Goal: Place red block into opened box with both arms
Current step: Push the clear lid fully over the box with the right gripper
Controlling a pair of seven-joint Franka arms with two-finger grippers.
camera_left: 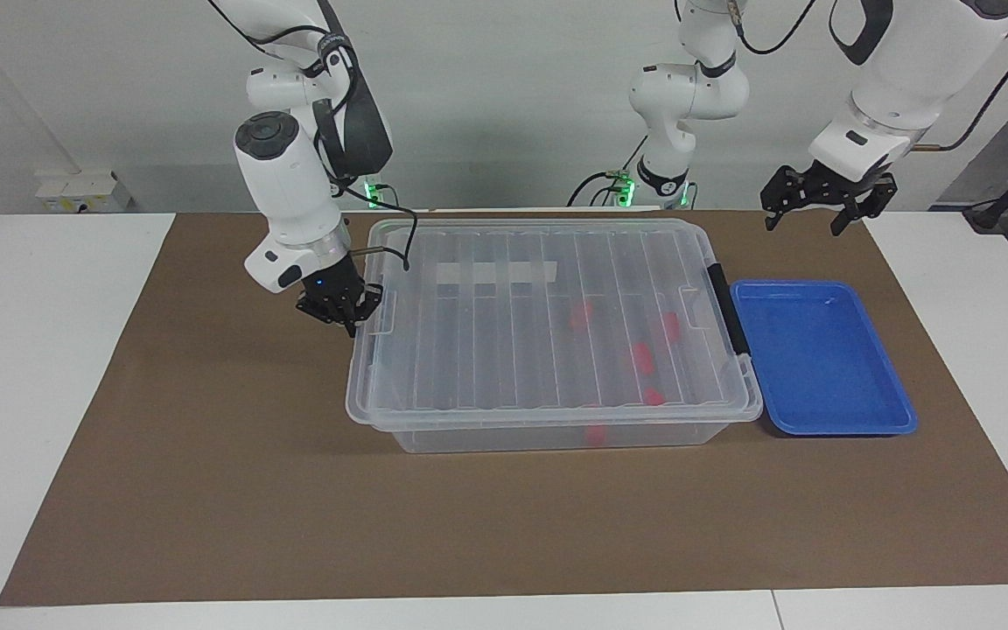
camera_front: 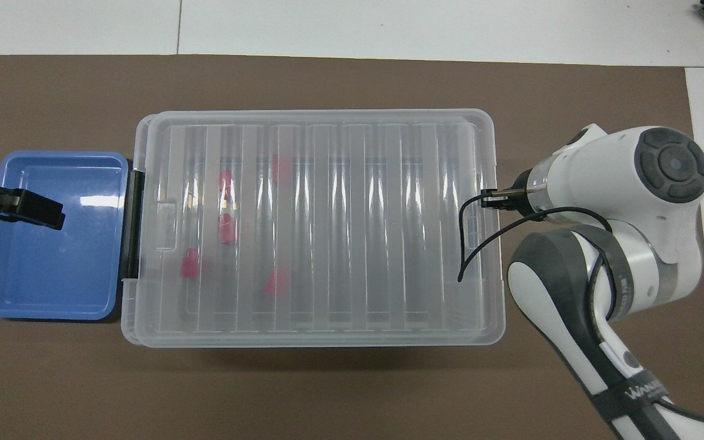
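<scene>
With the lid (camera_left: 548, 315) down on the box (camera_left: 556, 433), red blocks (camera_left: 640, 357) inside at centre-right, the right gripper (camera_left: 339, 308), fingers together at its left edge, risked slipping off, while the left gripper (camera_left: 828, 203) waited, fingers apart, upper right.

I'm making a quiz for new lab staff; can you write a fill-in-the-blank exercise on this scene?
1. The red blocks lie inside the box, under its clear ____.
2. The blue tray sits beside the box at the ____ arm's end of the table.
3. The right tool is at the lid's edge, its fingertips ____.
4. The left tool hangs ____, holding nothing.

Missing words: lid; left; shut; open
</scene>
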